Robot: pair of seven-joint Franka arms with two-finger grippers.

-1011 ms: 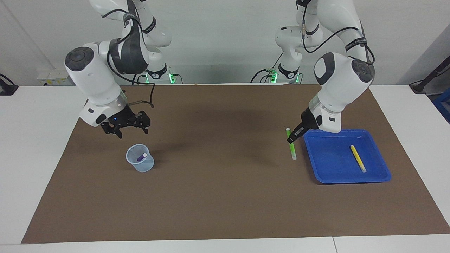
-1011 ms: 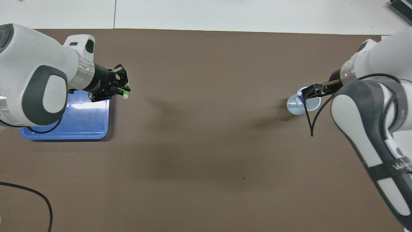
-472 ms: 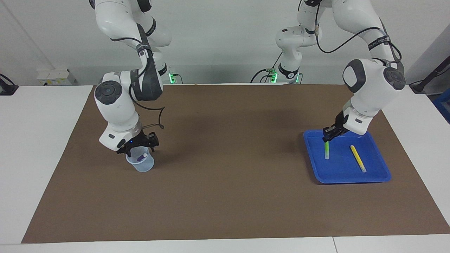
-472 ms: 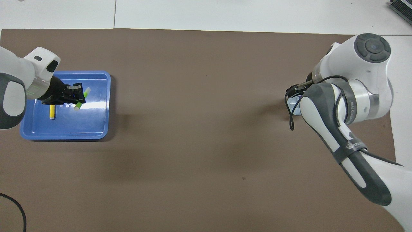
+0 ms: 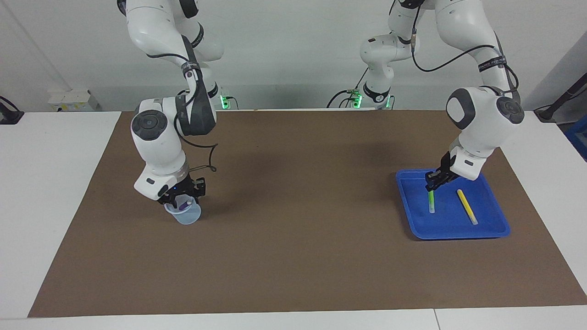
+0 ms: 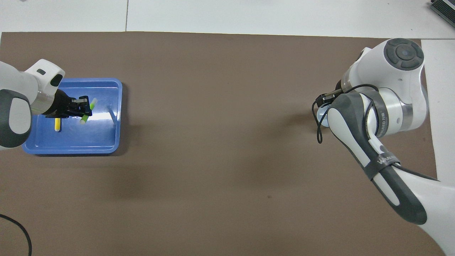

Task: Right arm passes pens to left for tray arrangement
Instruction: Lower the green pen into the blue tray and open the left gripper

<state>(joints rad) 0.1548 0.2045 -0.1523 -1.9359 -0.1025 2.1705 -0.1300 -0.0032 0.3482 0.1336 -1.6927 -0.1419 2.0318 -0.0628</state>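
The left gripper (image 5: pixel 434 182) is over the blue tray (image 5: pixel 495 228), jaws clamped on the middle of the green pen (image 5: pixel 431 201), which hangs tilted with its lower end above the tray floor. The yellow pen (image 5: pixel 467 206) lies flat in the tray beside it. The right gripper (image 5: pixel 182 198) is at the mouth of the clear cup (image 5: pixel 185 216) holding the purple pen (image 5: pixel 184 205); its jaws are partly open; whether they are moving cannot be determined.
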